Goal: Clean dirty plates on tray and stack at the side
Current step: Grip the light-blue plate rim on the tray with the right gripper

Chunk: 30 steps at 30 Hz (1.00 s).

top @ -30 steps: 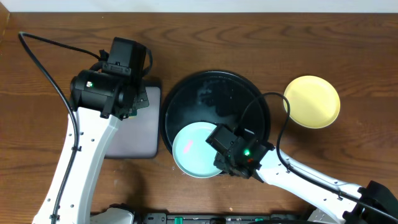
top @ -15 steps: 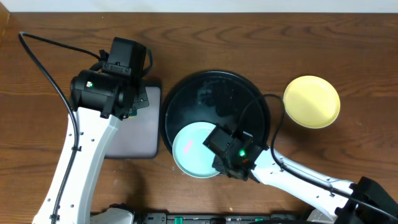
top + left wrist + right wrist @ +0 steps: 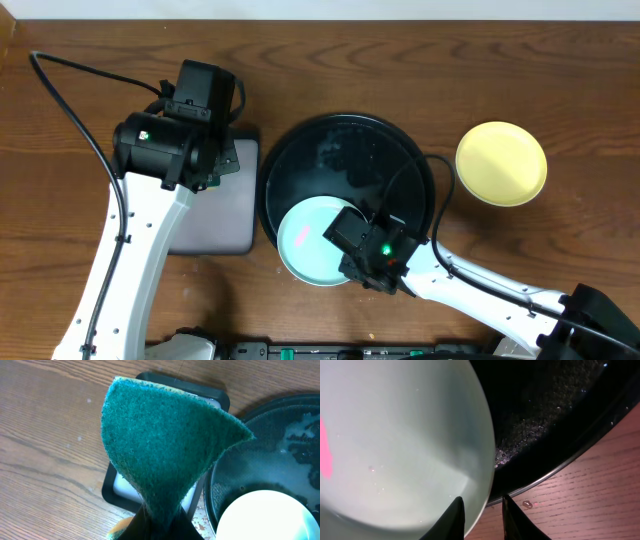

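**A:** How many plates show?

**B:** Two. One mint-teal plate (image 3: pixel 310 262) lies in the round black tray (image 3: pixel 340 150) at the tray's 7 o'clock, its near edge hanging over the rim. One pale yellow plate (image 3: pixel 501 163) sits on the wooden table (image 3: pixel 400 60) at the tray's 3 o'clock, apart from it.

**A:** Any dirt?

**B:** One pink smear (image 3: pixel 302 238) on the mint plate, left of its middle. The yellow one looks clean from overhead.

**A:** And trays?

**B:** Two. Besides the round one, a single rectangular tray (image 3: pixel 215 225) lies just beside it at 9 o'clock, partly under the left arm.

**A:** What do the two grippers hold?

**B:** The left gripper (image 3: pixel 159 519) is clamped on one green scouring pad (image 3: pixel 165 445), which fans up from the jaws above the rectangular tray. The right gripper (image 3: pixel 481 505) is at the mint plate's 4 o'clock edge. Its two fingers stand slightly apart with the plate's rim between them, one over the plate and one just outside it at the tray's rim. Whether they actually pinch the rim cannot be told.
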Available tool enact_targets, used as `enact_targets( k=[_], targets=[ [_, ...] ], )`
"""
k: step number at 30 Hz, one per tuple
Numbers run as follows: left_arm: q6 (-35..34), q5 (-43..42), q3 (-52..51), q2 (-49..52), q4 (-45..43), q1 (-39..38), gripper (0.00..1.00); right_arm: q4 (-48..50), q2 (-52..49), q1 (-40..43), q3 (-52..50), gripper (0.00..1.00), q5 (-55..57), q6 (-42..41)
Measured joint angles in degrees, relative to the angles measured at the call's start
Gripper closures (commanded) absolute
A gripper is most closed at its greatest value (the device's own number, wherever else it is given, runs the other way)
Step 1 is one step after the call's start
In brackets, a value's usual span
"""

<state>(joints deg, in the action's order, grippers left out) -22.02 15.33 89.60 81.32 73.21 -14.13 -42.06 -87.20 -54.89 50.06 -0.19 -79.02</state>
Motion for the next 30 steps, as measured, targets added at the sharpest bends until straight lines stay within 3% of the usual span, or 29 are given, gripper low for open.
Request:
enact_targets(
  k=[12, 16, 30],
  targets=[
    [0.0, 0.0, 0.0, 0.0, 0.0, 0.0, 0.92, 0.9, -0.1, 0.0, -0.6, 0.79, 0.2, -2.1],
    [0.0, 0.0, 0.0, 0.0, 0.0, 0.0, 0.92, 1.1, -0.2, 0.0, -0.7, 0.84, 0.5, -3.2],
    [0.0, 0.0, 0.0, 0.0, 0.0, 0.0, 0.92, 1.8, -0.2, -0.9, -0.7, 0.82, 1.7, -4.6]
  ],
)
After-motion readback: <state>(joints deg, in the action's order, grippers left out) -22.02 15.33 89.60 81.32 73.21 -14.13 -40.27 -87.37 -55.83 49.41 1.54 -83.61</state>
